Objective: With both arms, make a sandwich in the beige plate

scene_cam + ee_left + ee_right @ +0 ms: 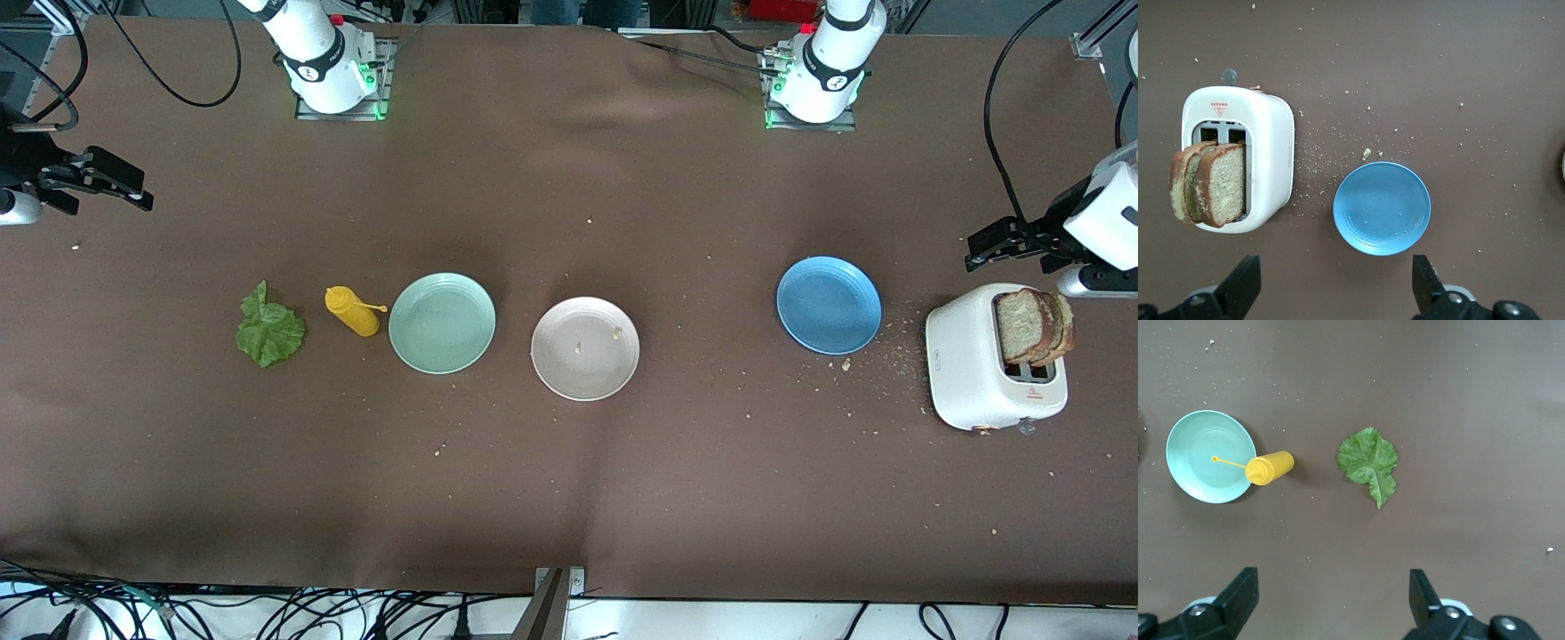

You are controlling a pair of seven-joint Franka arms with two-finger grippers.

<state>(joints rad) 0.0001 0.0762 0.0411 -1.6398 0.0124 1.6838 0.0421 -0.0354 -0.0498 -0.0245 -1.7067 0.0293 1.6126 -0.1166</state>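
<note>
the front view alone took in the whole desk (569,498) with its brown cloth, the two arm bases at twelve o'clock, and the beige plate (585,348) at the middle of the row. neither wrist view showed that plate. the left wrist view gave a straight-down look at the toaster (1268,160), its two slots and the crumbs (1313,155) scattered between it and the blue plate (1382,208). the right wrist view did the same for the lettuce leaf (1369,463), the mustard bottle (1269,467) and the green plate (1210,456), with the bottle's thin nozzle reaching over that plate's rim.

the left tool (1013,244) hung open and empty over the desk beside the toaster, at the left arm's end, at about three o'clock in the front view. the right tool (93,185) hung open and empty over the right arm's end, at about nine o'clock. each arm waited.

no sandwich was assembled. two brown wholegrain bread slices (1031,324) stood upright in the toaster, leaning together. the ruffled leaf lay flat on the cloth, beside the bottle. the beige plate was round, pale and faintly ridged, carrying only a couple of crumbs, and sat between the green plate and the blue plate.

cables (267,613) ran along the desk edge at six o'clock.
</note>
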